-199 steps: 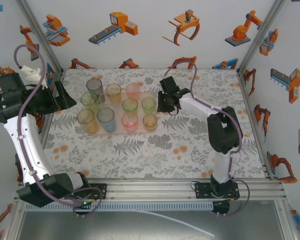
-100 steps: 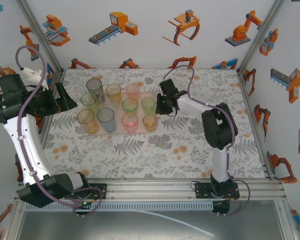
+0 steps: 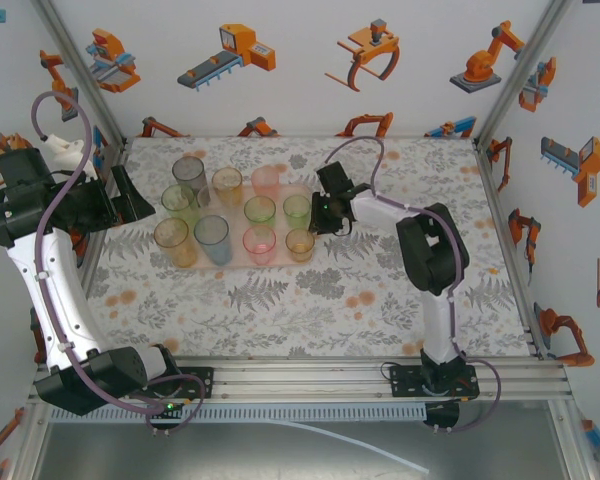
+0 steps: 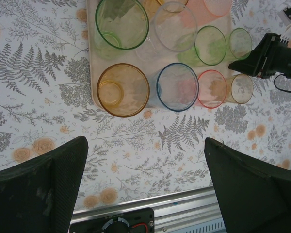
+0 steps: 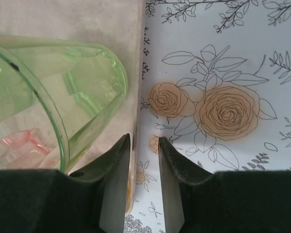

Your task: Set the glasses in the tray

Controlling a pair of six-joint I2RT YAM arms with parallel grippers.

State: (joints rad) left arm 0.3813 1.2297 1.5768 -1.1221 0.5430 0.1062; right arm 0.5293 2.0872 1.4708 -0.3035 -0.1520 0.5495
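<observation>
The pale pink tray [image 3: 237,224] lies on the flowered cloth with several tinted glasses upright in it, among them a smoky grey one [image 3: 189,172], a blue one [image 3: 212,236] and a green one [image 3: 297,209]. My right gripper [image 3: 319,215] is low at the tray's right edge. In the right wrist view its jaws [image 5: 144,138] stand a narrow gap apart astride the tray's rim [image 5: 141,73], cloth showing between rim and right finger. A green glass [image 5: 87,87] stands just left of them. My left gripper [image 3: 132,192] hangs wide open and empty left of the tray [image 4: 93,58].
Flowered cloth covers the table [image 3: 380,290] in front of and to the right of the tray. White walls with robot stickers close in the back and both sides. An aluminium rail [image 3: 310,375] runs along the near edge, also seen from the left wrist [image 4: 184,204].
My right gripper has slid left, from a short way off the tray to its right rim. The left arm and the glasses have stayed put.
</observation>
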